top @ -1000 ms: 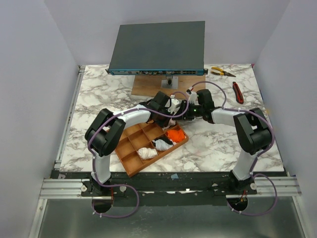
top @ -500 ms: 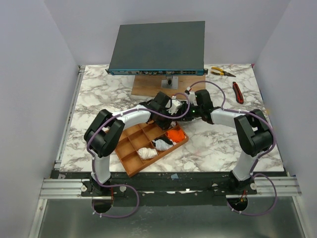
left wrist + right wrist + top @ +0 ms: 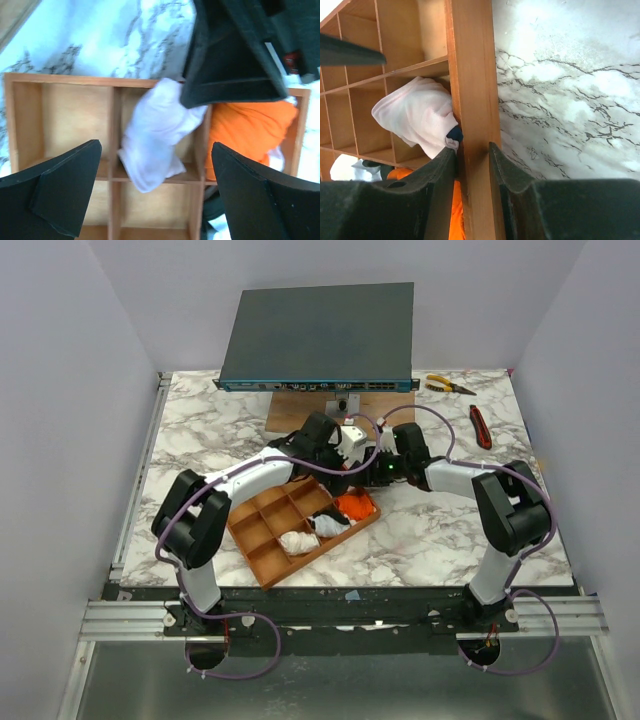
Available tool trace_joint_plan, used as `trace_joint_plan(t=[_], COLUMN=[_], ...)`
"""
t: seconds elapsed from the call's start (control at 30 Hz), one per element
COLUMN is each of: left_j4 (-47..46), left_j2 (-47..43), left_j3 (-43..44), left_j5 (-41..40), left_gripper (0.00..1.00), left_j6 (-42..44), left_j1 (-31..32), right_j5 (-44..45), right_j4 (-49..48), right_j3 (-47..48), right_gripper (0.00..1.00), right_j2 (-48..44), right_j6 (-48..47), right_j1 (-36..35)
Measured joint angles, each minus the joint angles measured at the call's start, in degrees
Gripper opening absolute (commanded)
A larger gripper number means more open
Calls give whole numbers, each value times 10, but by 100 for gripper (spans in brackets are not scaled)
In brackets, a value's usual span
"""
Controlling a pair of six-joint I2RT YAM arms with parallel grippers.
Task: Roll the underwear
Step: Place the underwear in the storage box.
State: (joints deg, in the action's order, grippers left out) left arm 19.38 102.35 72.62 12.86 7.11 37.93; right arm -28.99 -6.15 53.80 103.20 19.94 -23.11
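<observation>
Item: pale pink underwear [image 3: 155,132], a soft, crumpled, oblong cloth roll lying in the tray [image 3: 65,80], which is a rigid wooden grid. I see its long axis slanting across a divider, dark-edged end against the outer wall. Neighbouring compartment: orange underwear [image 3: 250,127], bunched. My left fingers [image 3: 55,192] are spread wide, holding nothing; my right fingers [image 3: 435,195] pinch that wall. Veined marble bench [image 3: 560,75] beneath.
</observation>
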Motion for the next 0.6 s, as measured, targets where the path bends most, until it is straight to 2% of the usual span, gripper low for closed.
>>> trace_joint_plan(t=[0.37,0.43,0.5,0.6], left_j4=[-7,-9,-16,-34], left_j2=[-13,-26,-37,-57], left_j3=[-33,-51,-63,-82], left_j5=[-16,-13,-9,0], left_gripper=[99,99,98,98], left_j6=[14,15,14,15], left_j1=[-15,-15,-15,-16], right_j5=[3,3,2,-3], right_j4=[2,2,3,8], right_j3=[0,0,1,1], right_gripper=[32,36,44,49], right_j2=[0,0,0,-2], right_j6=[-4,-4,-6,-10], right_j1=[1,1,1,3])
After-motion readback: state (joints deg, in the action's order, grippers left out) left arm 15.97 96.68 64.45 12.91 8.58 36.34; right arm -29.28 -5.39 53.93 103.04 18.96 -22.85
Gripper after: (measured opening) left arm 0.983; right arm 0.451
